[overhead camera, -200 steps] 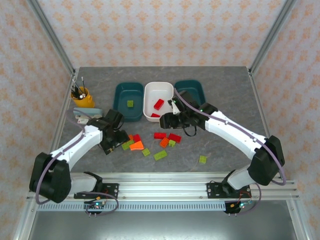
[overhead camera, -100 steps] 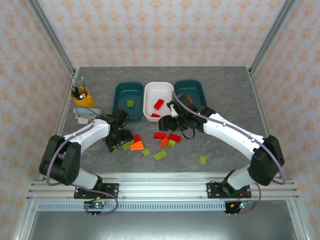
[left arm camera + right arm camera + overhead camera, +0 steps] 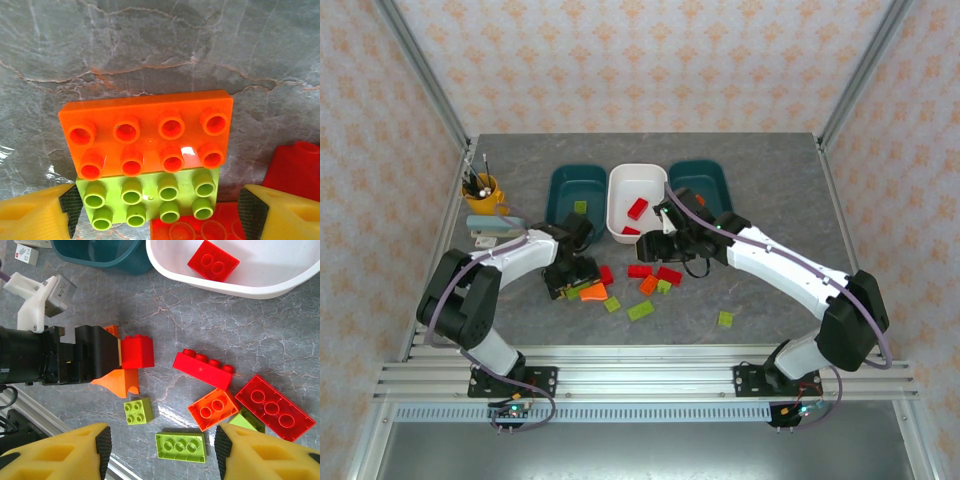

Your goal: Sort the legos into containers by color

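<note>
At left-centre of the top view, the left gripper (image 3: 570,280) sat low over the loose legos (image 3: 669,274); I judged this the pick step. Its wrist view put a lime brick (image 3: 150,200) at bottom centre between spread fingers (image 3: 30,215) that gripped nothing. The brick touched an orange brick (image 3: 150,137) above it, a contact too small to judge from overhead. Closing would need to take the lime alone, bound for the left teal tray (image 3: 560,185). Further right, the right gripper (image 3: 160,450) hung spread and empty below the white tray (image 3: 260,287).
</note>
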Robot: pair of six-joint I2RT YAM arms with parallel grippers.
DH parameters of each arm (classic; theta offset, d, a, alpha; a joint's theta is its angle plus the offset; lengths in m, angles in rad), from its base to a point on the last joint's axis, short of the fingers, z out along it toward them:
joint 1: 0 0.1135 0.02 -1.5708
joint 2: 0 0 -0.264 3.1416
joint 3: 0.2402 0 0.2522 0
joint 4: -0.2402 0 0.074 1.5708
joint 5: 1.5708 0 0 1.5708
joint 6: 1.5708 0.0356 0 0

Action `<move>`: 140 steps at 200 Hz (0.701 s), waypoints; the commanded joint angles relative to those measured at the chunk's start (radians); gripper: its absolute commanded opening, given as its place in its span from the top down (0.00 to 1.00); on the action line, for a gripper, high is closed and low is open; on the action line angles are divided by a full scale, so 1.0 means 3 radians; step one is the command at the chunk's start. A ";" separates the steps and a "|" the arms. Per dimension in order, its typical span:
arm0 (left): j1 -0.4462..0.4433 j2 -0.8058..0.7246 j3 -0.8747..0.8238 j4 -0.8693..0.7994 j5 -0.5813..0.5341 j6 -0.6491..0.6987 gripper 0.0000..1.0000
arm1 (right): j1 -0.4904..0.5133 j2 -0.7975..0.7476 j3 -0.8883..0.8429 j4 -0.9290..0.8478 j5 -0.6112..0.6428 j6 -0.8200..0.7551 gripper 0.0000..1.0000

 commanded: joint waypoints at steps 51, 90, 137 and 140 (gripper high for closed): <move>-0.0022 0.0029 -0.0133 0.0020 -0.0130 0.0033 0.20 | 0.0021 -0.0005 0.0034 0.0062 -0.0037 0.0001 0.41; -0.0023 0.0116 -0.0153 0.0160 -0.0178 0.0052 0.24 | 0.0024 0.0026 0.0099 0.0058 -0.0095 -0.0012 0.41; -0.0023 0.0007 -0.0360 0.0367 -0.0185 0.0019 0.39 | 0.0023 0.0015 0.0098 0.0061 -0.0145 -0.0002 0.41; -0.0027 -0.0011 -0.0363 0.0364 -0.0192 0.0017 0.40 | 0.0020 0.0015 0.0097 0.0059 -0.0145 0.0002 0.41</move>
